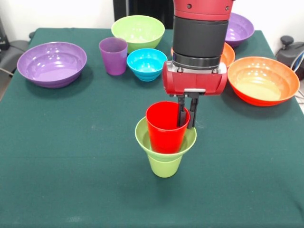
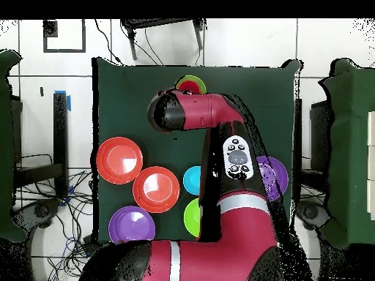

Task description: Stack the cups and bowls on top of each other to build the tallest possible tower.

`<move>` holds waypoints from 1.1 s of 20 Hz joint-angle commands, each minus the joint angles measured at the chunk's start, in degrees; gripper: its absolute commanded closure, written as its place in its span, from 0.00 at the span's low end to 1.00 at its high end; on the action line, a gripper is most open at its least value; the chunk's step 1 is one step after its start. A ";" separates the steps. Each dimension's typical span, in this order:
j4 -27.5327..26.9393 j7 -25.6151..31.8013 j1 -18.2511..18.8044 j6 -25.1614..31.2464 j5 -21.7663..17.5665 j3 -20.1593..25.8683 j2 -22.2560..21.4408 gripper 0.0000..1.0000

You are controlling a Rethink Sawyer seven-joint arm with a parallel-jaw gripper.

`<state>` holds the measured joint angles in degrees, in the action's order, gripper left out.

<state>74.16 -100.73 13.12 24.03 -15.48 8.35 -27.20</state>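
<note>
Near the table's middle a lime-green cup (image 1: pixel 164 167) stands upright with a small lime-green bowl (image 1: pixel 142 135) seated on it. A red cup (image 1: pixel 163 128) is held in that bowl. Together they form the tower (image 2: pixel 192 83), which from overhead shows as a green rim around red. My gripper (image 1: pixel 186 126) comes down at a slight tilt onto the red cup's right side. One finger (image 1: pixel 182 111) is inside the cup, the other outside, shut on the wall. The small blue bowl (image 1: pixel 147 64) and the purple cup (image 1: pixel 113 56) stand apart, farther back.
A medium lime-green bowl (image 1: pixel 138 32) sits at the back. Wide purple bowls stand at the left (image 1: pixel 52 63) and back right (image 1: pixel 239 28). One orange bowl (image 1: pixel 263 80) is at the right, another (image 1: pixel 229 54) is partly hidden behind my arm.
</note>
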 commanded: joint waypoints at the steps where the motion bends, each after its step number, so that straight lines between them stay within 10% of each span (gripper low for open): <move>1: 0.40 -0.86 -0.17 -2.19 -3.55 2.15 4.92 1.00; 22: 6.04 -0.31 0.83 -0.26 -2.67 2.06 -0.25 1.00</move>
<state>74.32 -100.73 13.22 22.04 -15.49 8.34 -27.30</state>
